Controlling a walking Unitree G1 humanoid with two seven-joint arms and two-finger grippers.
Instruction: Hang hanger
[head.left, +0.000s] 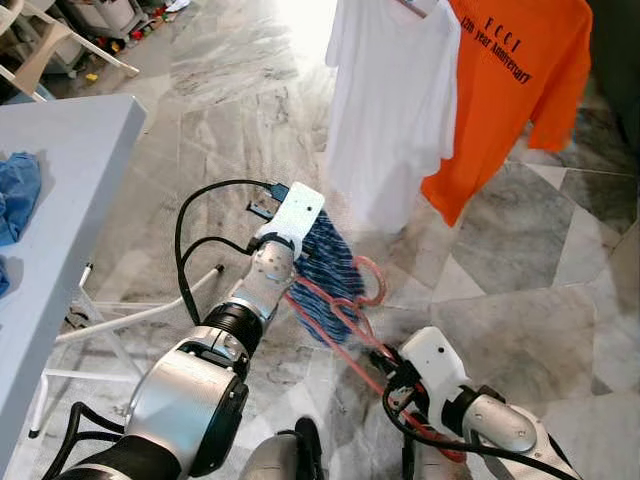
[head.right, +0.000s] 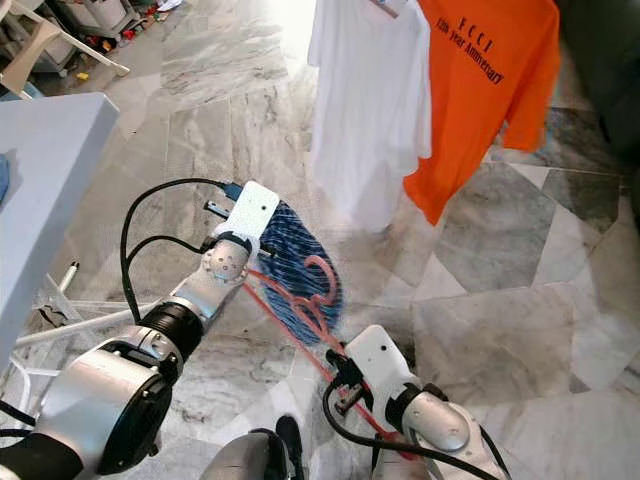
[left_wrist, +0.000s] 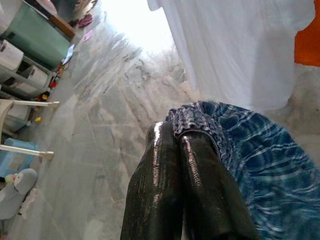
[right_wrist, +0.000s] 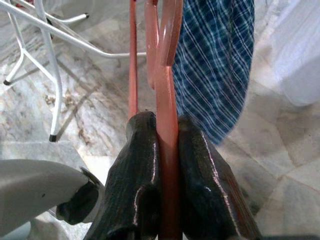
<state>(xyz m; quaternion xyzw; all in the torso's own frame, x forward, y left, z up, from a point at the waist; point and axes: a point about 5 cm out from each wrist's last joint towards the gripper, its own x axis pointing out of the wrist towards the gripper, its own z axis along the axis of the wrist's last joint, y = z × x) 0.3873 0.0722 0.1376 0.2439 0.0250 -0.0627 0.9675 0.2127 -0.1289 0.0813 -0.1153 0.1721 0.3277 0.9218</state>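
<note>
A salmon-red hanger (head.left: 345, 325) and a blue plaid garment (head.left: 328, 268) are held low over the marble floor in front of me. My right gripper (right_wrist: 167, 120) is shut on the hanger's flat bar (right_wrist: 168, 75), with the plaid cloth (right_wrist: 216, 60) hanging just beyond it. My left gripper (left_wrist: 172, 131) is shut on the upper edge of the blue garment (left_wrist: 260, 155); its fingers are pressed together. In the eye views the left wrist (head.left: 290, 222) sits at the garment's top and the right wrist (head.left: 432, 365) is lower, at the hanger's near end.
A white T-shirt (head.left: 390, 100) and an orange T-shirt (head.left: 510, 90) hang ahead, above the floor. A grey table (head.left: 70, 140) with a blue cloth (head.left: 15, 195) stands at my left. White metal legs (head.left: 130, 320) lie under it.
</note>
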